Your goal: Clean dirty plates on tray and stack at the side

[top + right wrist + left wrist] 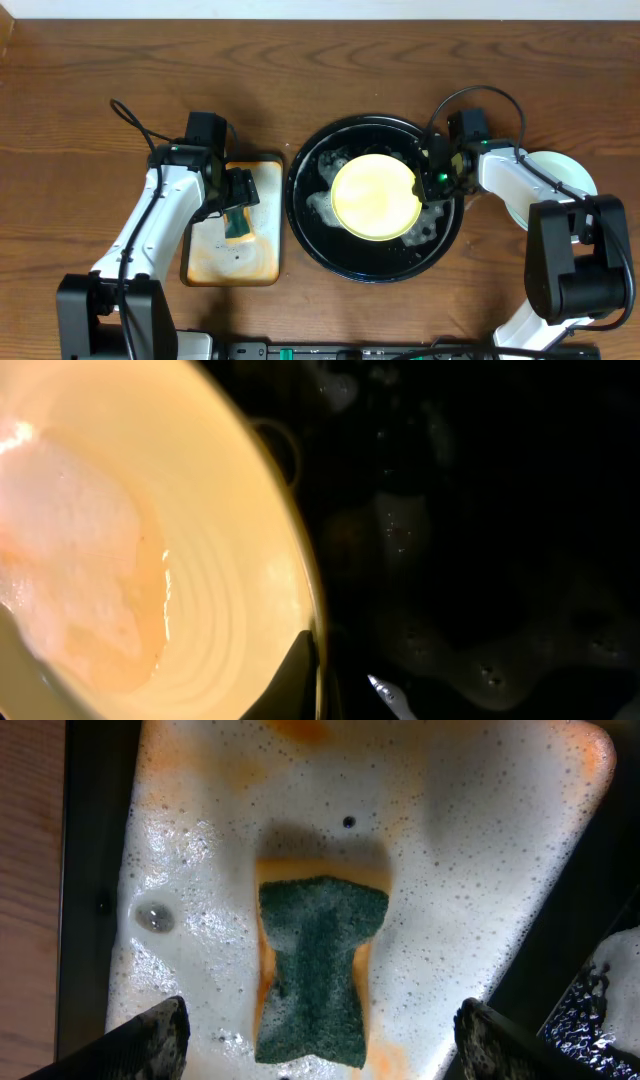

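The wooden desk (320, 60) carries everything. At its middle sits the round black tray (372, 265), wet with patches of foam (322, 205). At the tray's 9 o'clock, just beside it, lies the small tray (262, 255), rectangular, orange-stained and full of suds. 1 yellow plate (374, 196) lies flat inside the black tray, slightly toward 12 o'clock, and in my right wrist view it shows a watery orange film (90, 590). Off the tray at 3 o'clock, on the desk and partly under my right arm, is a pale plate (570, 172); I cannot tell whether more are stacked there. A green-topped sponge (318, 970) rests in the small tray's suds.

My left gripper (240, 192) hangs over that sponge, jaws wide apart and touching nothing. My right gripper (432, 182) is at the yellow plate's 3 o'clock rim, jaws together, 1 fingertip (292, 682) against the rim; I cannot tell whether the rim is pinched.
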